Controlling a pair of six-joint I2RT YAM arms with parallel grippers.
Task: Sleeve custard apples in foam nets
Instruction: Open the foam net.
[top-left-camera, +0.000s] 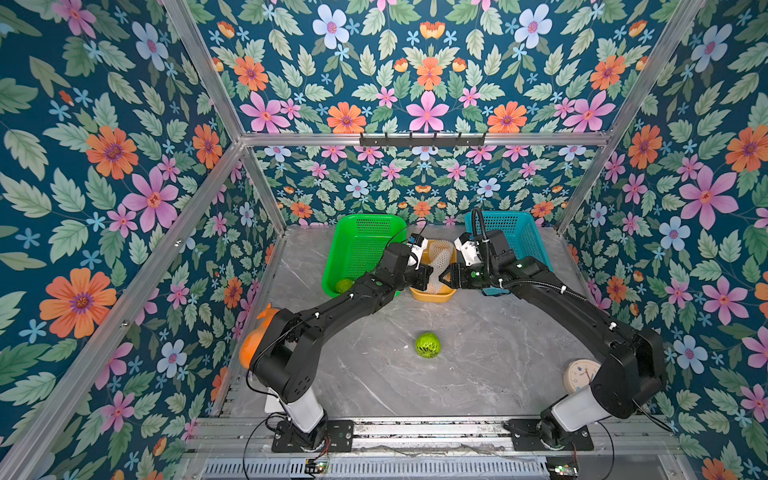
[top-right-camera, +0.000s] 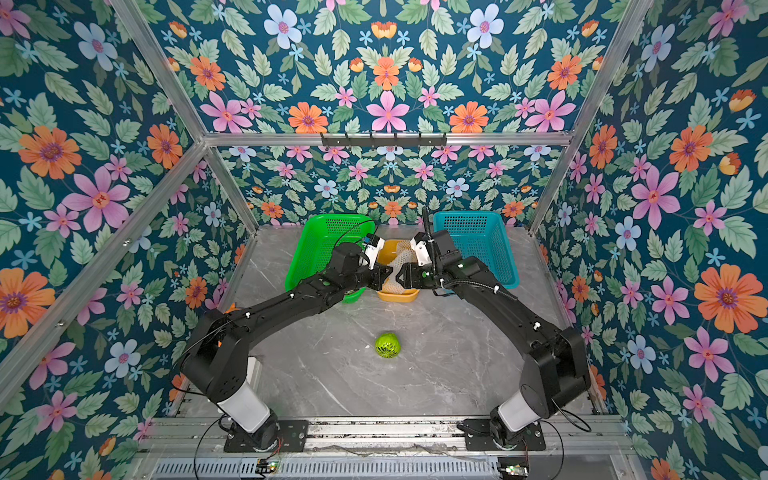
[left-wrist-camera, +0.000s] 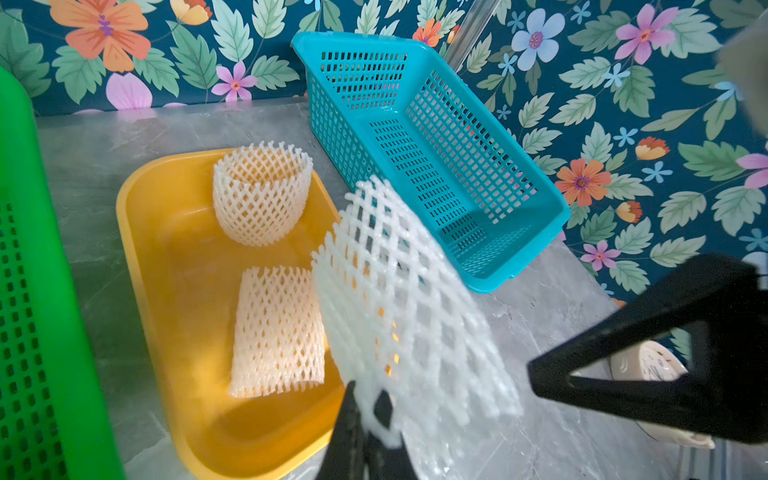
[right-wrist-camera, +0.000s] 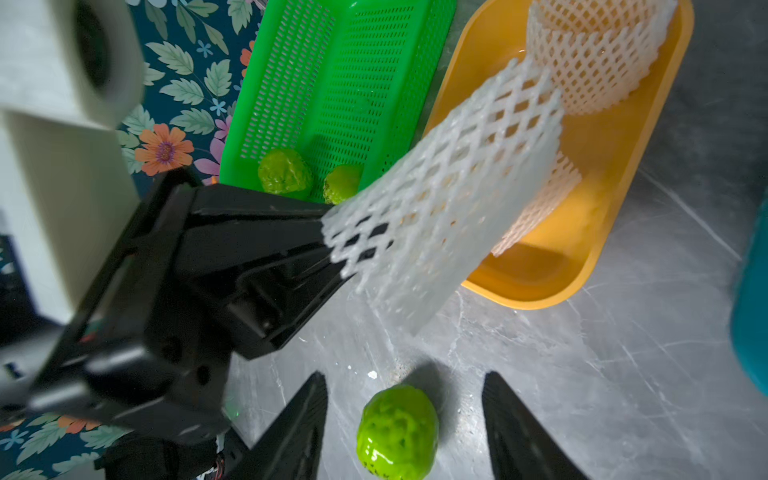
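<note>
The left gripper (left-wrist-camera: 365, 411) pinched one end of a flattened net (left-wrist-camera: 407, 316), holding it above the near end of the yellow tray (left-wrist-camera: 166, 249), which sat by the far edge of the table (top-left-camera: 498, 357) between the green basket (right-wrist-camera: 340, 62) and the blue basket (left-wrist-camera: 415, 145). The net's long axis ran from that pinch toward the far edge. The right gripper (right-wrist-camera: 405, 374), jaws spread and empty, faced the left one just beside the pinched end, so it looked the arm to take the net's other lip. A second net (left-wrist-camera: 262, 195) stood upright and a third net (left-wrist-camera: 278, 332) lay flat in the tray. One apple (top-left-camera: 427, 344) sat mid-table, well apart toward the near edge. A second apple (right-wrist-camera: 284, 170) and a third apple (right-wrist-camera: 343, 183) lay in the green basket
</note>
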